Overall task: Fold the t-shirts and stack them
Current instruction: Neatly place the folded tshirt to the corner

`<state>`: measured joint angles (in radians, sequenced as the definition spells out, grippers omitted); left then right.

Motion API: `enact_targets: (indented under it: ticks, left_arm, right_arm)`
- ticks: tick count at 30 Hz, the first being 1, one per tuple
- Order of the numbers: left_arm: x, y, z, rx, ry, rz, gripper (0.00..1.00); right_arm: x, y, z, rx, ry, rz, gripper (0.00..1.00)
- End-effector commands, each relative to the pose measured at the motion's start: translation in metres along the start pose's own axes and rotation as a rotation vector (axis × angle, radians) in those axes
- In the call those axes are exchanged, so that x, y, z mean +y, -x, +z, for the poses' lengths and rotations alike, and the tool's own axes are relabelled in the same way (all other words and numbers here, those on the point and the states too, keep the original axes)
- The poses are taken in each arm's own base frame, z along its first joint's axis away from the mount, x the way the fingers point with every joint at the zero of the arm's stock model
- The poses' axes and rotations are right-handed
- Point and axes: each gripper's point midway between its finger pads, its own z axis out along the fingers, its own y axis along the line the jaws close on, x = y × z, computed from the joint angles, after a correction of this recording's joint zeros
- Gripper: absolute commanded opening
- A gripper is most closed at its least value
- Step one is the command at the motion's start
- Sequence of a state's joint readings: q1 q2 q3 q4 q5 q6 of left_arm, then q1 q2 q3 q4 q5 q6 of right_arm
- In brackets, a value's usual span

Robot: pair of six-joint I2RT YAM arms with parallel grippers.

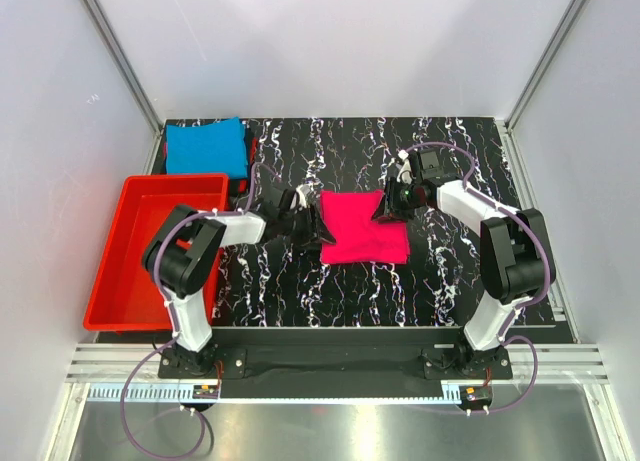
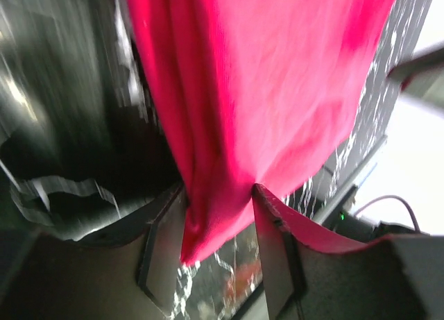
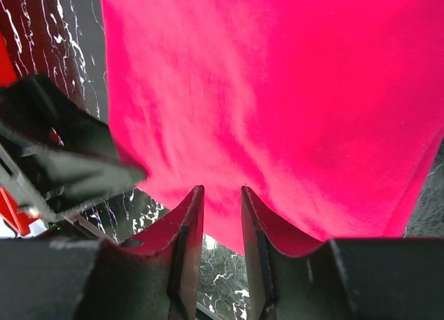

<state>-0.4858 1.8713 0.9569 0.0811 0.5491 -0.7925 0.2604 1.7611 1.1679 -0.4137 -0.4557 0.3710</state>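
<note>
The blue t-shirt (image 1: 207,147) lies folded flat at 10 o'clock on the tabletop (image 1: 450,151), long side running 9 to 3, so I judge half the folding done and the stacking left. The left tool (image 2: 218,198) stands part-open around a bunched 9 o'clock edge of the pink t-shirt (image 1: 362,233), clamped or not I cannot tell; that shirt lies mid-tabletop, part-folded, slightly longer from 9 to 3, collar hidden, and the right tool (image 3: 222,202) hovers over its 2 o'clock corner

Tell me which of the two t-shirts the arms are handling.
The magenta-pink t-shirt in the middle: both arms' jaws are at its opposite edges. The turquoise t-shirt lies untouched at the far left, beyond the red tray.
</note>
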Motion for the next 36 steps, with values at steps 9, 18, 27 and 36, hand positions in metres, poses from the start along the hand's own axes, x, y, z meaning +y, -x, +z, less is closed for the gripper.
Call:
enact_targets:
  ticks: [9, 18, 27, 36]
  left_arm:
    - [0.008, 0.105, -0.03, -0.174, 0.138, 0.12, 0.63]
    - [0.028, 0.115, 0.018, -0.114, 0.143, 0.136, 0.63]
    - [0.033, 0.103, 0.036, -0.083, 0.186, 0.118, 0.6]
    - [0.039, 0.094, 0.051, -0.048, 0.217, 0.104, 0.29]
  right_arm:
    - [0.016, 0.006, -0.023, -0.078, 0.017, -0.021, 0.36]
    - [0.025, 0.01, -0.035, -0.124, 0.044, -0.039, 0.36]
    - [0.029, 0.009, -0.039, -0.136, 0.063, -0.057, 0.36]
    - [0.032, 0.008, -0.046, -0.15, 0.069, -0.073, 0.36]
